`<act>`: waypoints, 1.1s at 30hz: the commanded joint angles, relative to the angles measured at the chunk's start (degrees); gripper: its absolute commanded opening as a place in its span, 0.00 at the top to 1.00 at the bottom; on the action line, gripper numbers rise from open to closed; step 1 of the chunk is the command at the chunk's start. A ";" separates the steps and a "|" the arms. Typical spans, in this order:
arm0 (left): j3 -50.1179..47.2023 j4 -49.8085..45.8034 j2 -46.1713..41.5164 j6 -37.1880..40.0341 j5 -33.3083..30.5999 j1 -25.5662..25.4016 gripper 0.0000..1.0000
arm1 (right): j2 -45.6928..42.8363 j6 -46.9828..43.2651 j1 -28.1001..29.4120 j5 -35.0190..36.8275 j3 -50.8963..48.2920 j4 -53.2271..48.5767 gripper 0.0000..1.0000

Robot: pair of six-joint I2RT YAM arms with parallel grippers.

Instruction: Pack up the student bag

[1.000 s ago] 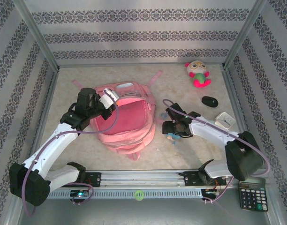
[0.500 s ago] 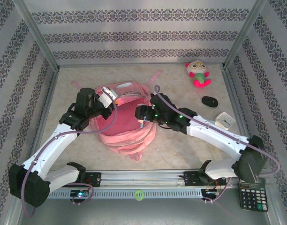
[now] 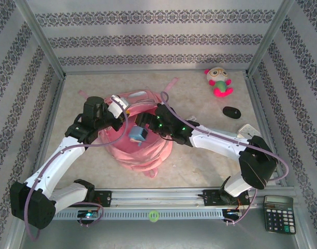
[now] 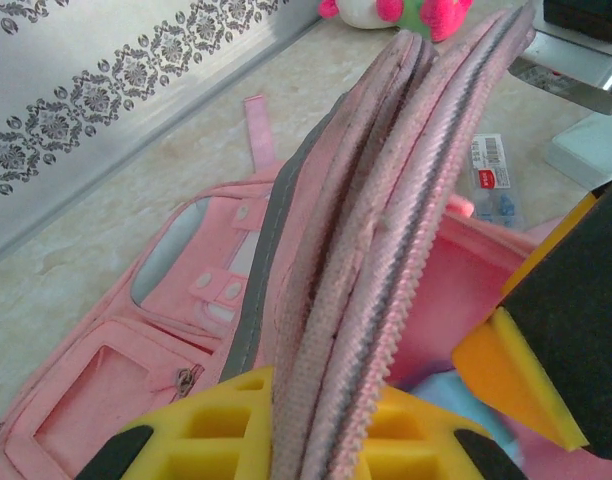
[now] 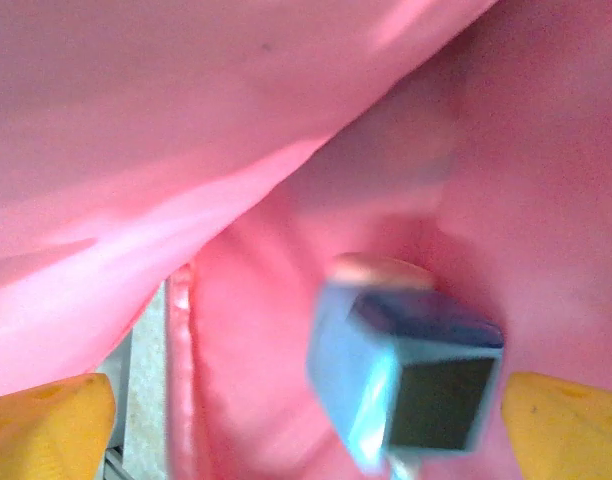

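Note:
The student bag (image 3: 144, 151), a pink backpack, lies mid-table with its mouth open. My left gripper (image 3: 117, 107) is shut on the bag's zip rim (image 4: 386, 250) and holds it up; the yellow pads (image 4: 196, 430) sit on either side of the fabric. Over the bag's mouth my right gripper (image 3: 147, 126) is open. A small light-blue block (image 3: 138, 135) is just below it, inside the opening. In the right wrist view the blue block (image 5: 406, 380) is blurred and loose between the wide-apart fingertips (image 5: 566, 420), against the pink lining (image 5: 236, 150).
A plush toy (image 3: 218, 82) lies at the back right, with a black mouse (image 3: 231, 112) and a white box (image 3: 247, 133) nearer, beside the right arm. A calculator (image 3: 278, 213) sits at the near right corner. Patterned walls close in three sides.
My right arm swung left from the table beside the bag to over its mouth, carrying the blue block. Its jaws then opened and let the block go. The left gripper kept its grip.

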 commanded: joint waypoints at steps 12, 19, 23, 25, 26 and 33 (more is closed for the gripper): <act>1.58 8.80 -1.07 -2.71 3.52 0.62 0.97 | -4.67 9.67 10.30 4.81 -9.38 8.51 0.41; 1.06 9.47 -1.76 -3.99 4.85 0.64 0.97 | 3.25 16.60 12.13 12.15 -10.60 21.96 0.58; 1.15 9.37 -2.25 -4.59 5.57 0.66 0.97 | 8.79 17.54 12.09 14.05 -8.61 26.17 0.62; 1.15 9.37 -2.39 -4.87 6.10 0.66 0.97 | 11.02 17.63 12.06 15.22 -7.71 27.41 0.64; 1.22 9.37 -2.57 -5.00 6.67 0.63 0.97 | 12.13 17.54 12.04 16.18 -7.29 28.10 0.65; 1.55 9.48 -3.09 -5.94 9.99 0.65 0.97 | 20.02 13.76 8.79 22.13 -2.11 31.65 0.72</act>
